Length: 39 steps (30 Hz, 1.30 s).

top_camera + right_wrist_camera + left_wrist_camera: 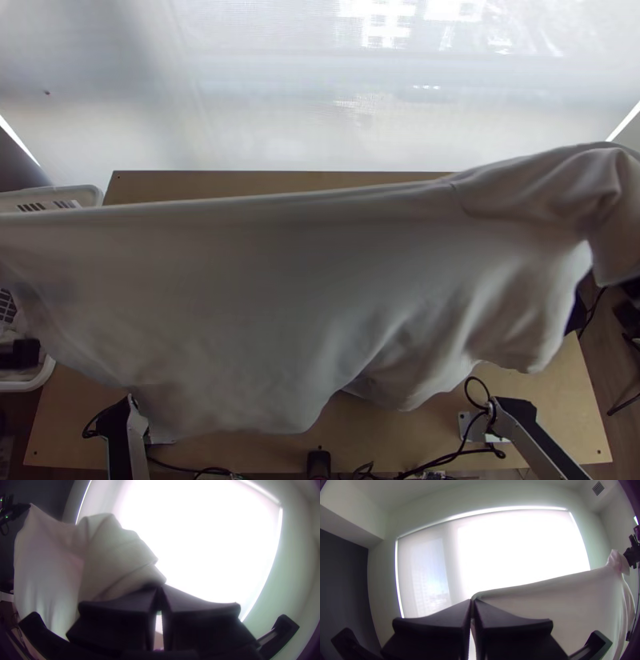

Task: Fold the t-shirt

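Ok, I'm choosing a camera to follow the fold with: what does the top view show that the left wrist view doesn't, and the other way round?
The top view adds the wooden table, the white basket by its left side and the wavy lower edge of the t-shirt.

The left wrist view adds the left end effector closed on one end of the t-shirt, the right end effector at the bunched far end, and a wall vent.

Both share the t-shirt held up, its upper edge stretched across, with the window blind behind.
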{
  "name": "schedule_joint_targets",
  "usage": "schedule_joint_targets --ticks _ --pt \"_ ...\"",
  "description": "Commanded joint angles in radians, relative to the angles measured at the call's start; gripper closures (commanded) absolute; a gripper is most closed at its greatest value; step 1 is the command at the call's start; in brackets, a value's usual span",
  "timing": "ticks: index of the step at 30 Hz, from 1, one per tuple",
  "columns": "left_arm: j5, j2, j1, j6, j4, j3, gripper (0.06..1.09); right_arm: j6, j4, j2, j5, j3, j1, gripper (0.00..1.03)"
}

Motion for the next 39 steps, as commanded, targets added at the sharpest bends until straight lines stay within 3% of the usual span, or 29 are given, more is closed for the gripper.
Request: schedule_joint_targets --ticks 1,3,6,10,11,15,22,30,39 --pt "0.014 -0.063 0.057 0.02 0.392 -0.548 1.05 0.028 0.153 0.096 0.0 -0.45 0.047 1.0" --pt "0.012 -0.031 0.054 0.028 0.511 -0.649 1.05 0.019 0.299 0.145 0.012 -0.571 0.051 1.0" --pt "-0.032 0.03 -0.023 0.082 0.645 -0.76 1.04 0.028 0.406 0.283 0.052 -0.616 0.102 1.0" --pt "-0.425 0.113 -0.451 0.358 0.712 -0.853 1.04 0.019 0.508 0.438 0.081 -0.607 0.113 1.0" --pt "-0.469 0.125 -0.514 0.381 0.755 -0.884 1.04 0.02 0.517 0.472 0.083 -0.599 0.119 1.0" --pt "-0.474 0.213 -0.56 0.359 0.912 -0.982 1.04 0.027 0.541 0.59 0.116 -0.564 0.162 1.0" --pt "-0.566 0.46 -0.649 0.381 1.129 -1.039 1.04 0.022 0.598 0.772 0.185 -0.473 0.202 1.0" --pt "-0.638 0.73 -0.688 0.45 1.266 -0.999 1.04 0.025 0.646 0.932 0.262 -0.367 0.229 1.0" --pt "-0.664 0.897 -0.704 0.537 1.275 -0.922 1.04 -0.007 0.626 1.102 0.34 -0.235 0.272 1.0"
